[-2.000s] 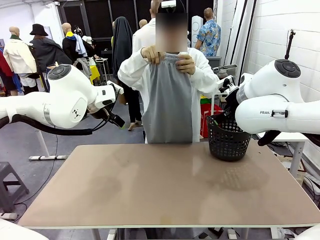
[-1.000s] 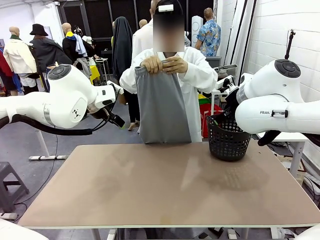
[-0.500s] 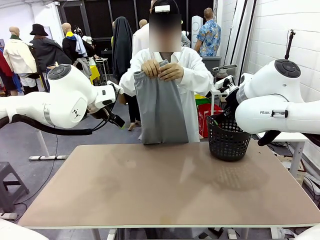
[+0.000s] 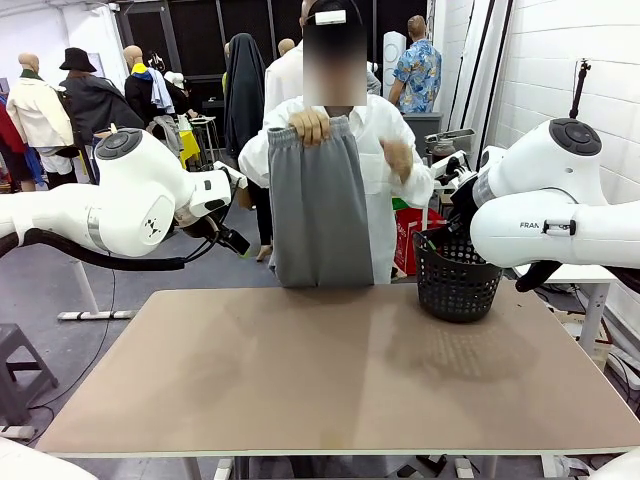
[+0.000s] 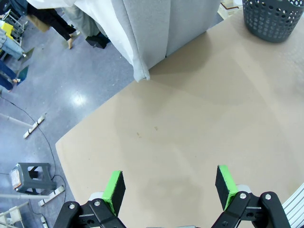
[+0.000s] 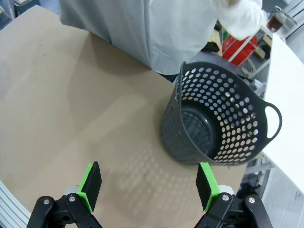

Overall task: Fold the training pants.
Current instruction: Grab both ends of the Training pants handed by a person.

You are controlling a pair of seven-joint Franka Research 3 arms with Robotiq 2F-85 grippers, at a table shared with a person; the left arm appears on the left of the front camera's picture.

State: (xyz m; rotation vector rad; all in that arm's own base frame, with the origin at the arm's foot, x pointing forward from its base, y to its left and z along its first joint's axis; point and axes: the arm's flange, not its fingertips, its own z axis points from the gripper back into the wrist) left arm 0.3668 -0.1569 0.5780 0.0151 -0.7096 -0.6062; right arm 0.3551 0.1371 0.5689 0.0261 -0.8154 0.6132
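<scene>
Evidently readying them for folding, a hand dangles the pants well beyond the left gripper and right gripper, both spread wide, empty.

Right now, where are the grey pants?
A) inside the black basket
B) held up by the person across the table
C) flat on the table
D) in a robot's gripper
B: the person's hand grips the waistband, and the training pants hang in the air beyond the far edge of the table.
</scene>
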